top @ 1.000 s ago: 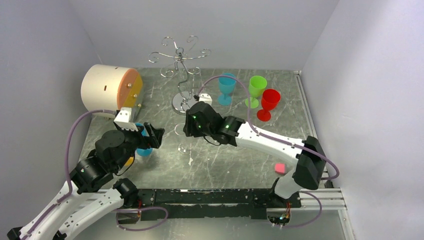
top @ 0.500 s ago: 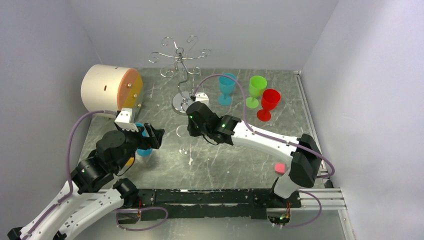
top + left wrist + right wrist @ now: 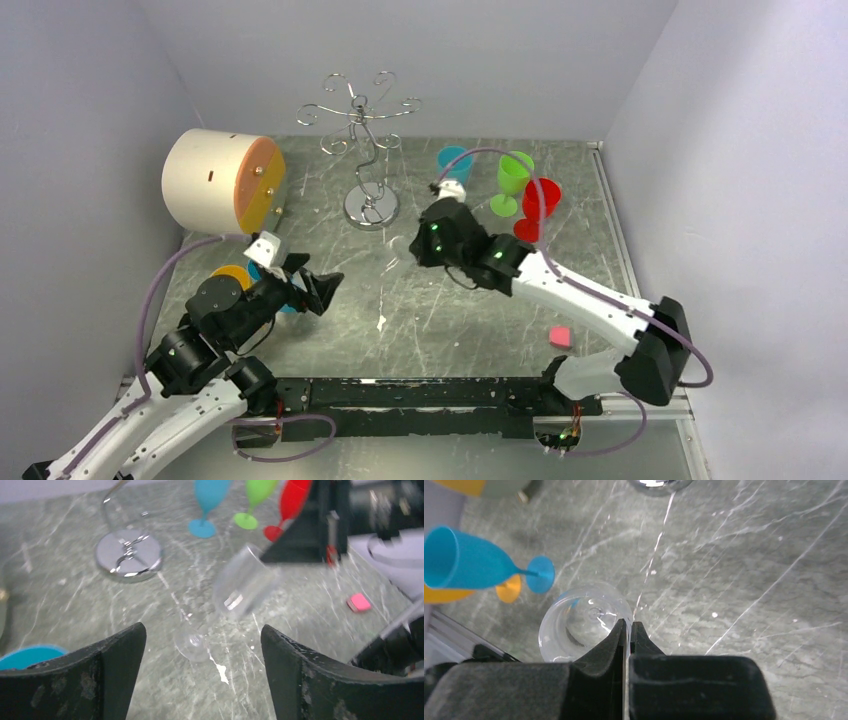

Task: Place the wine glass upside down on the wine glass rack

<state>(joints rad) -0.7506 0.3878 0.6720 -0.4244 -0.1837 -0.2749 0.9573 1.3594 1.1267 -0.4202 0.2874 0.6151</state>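
Observation:
A clear wine glass (image 3: pixel 574 625) hangs tilted from my right gripper (image 3: pixel 629 625), which is shut on its rim. In the left wrist view the glass (image 3: pixel 244 582) slants down to its foot just above or on the table; I cannot tell which. It barely shows from above. My right gripper (image 3: pixel 425 245) is right of the silver wire rack (image 3: pixel 360 115), whose chrome base (image 3: pixel 129 555) stands at the back. My left gripper (image 3: pixel 201 630) is open and empty, facing the glass from the front left (image 3: pixel 322 288).
A blue glass (image 3: pixel 469 565) stands upright by an orange one (image 3: pixel 509 587) near my left arm. Blue (image 3: pixel 455 160), green (image 3: pixel 515 172) and red (image 3: pixel 540 200) glasses stand at back right. A cream cylinder (image 3: pixel 215 182) sits at back left, a pink block (image 3: pixel 560 337) at front right.
My right gripper has moved right and away from the rack's base, carrying the clear glass. My left gripper has swung forward and right, off the blue glass.

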